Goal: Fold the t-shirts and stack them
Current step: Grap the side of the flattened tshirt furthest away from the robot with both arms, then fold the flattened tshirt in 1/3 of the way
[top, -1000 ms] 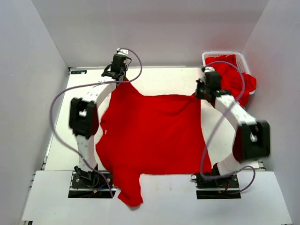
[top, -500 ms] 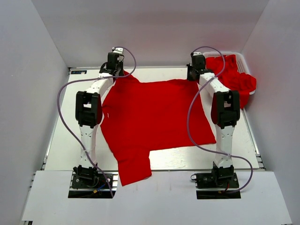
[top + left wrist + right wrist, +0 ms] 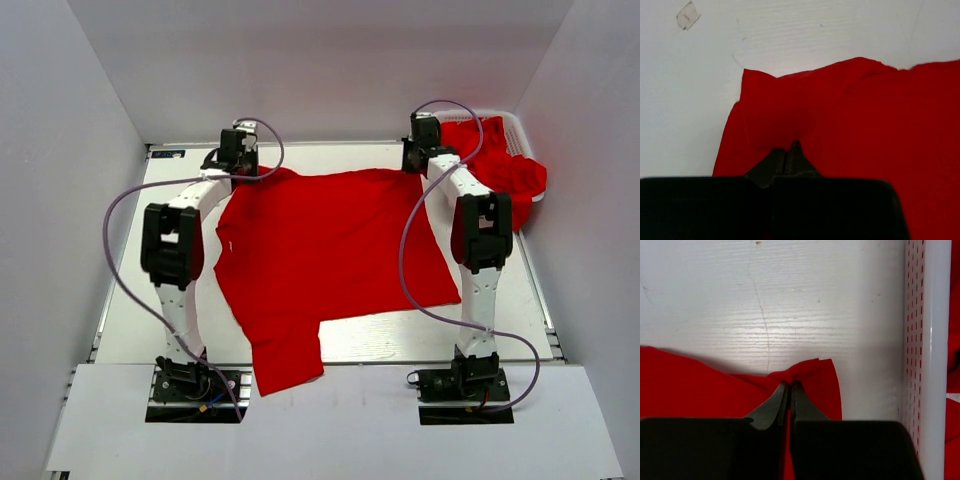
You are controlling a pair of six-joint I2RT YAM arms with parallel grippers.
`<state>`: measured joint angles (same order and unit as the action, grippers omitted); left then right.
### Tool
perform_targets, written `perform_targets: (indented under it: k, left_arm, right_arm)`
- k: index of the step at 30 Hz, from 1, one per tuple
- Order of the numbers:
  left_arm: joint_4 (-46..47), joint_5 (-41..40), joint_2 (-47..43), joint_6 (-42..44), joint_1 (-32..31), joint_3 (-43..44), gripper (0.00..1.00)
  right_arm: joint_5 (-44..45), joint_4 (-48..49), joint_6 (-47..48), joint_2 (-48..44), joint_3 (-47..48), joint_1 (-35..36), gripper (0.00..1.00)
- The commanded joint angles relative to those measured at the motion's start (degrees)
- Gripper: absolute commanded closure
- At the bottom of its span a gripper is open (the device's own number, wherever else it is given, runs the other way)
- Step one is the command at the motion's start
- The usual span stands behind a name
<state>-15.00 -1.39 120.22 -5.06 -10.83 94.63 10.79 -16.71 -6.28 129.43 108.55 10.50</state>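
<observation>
One red t-shirt (image 3: 330, 255) lies spread flat on the white table, a sleeve reaching toward the near edge. My left gripper (image 3: 245, 168) is shut on its far left corner, seen in the left wrist view (image 3: 790, 147) with red fabric (image 3: 850, 125) around the closed jaws. My right gripper (image 3: 415, 165) is shut on the far right corner, where the cloth bunches at the jaw tips (image 3: 789, 384). More red t-shirts (image 3: 505, 165) are heaped in and over the basket at the back right.
A white slotted basket (image 3: 515, 122) stands at the far right corner; its wall (image 3: 925, 340) is close to my right gripper. White walls enclose the table. A small sticker (image 3: 688, 15) lies on the table beyond the left gripper.
The right gripper pulled the shirt's far edge toward the back of the table and the shirt slid away from the near edge. In the last half second the left arm shifted slightly left.
</observation>
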Motion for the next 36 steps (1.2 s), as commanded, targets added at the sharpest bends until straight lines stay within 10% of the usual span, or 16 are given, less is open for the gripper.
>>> perform_targets:
  k: [1, 14, 36]
  left_arm:
    - [1.99, 0.60, -12.63, -3.98, -0.16, -7.22, 1.00]
    - [2.70, 9.91, -36.53, -14.10, -1.30, -35.63, 1.00]
    - [-13.56, 18.00, -60.37, -18.76, -3.94, -52.79, 1.00]
  right_arm:
    - [-0.85, 0.71, -0.40, -5.76, -1.50, -0.22, 1.00]
    - [-1.03, 0.27, 0.57, -14.11, -12.04, -0.31, 1.00]
    - [0.82, -4.21, 3.21, -19.47, -18.29, -0.84, 1.00]
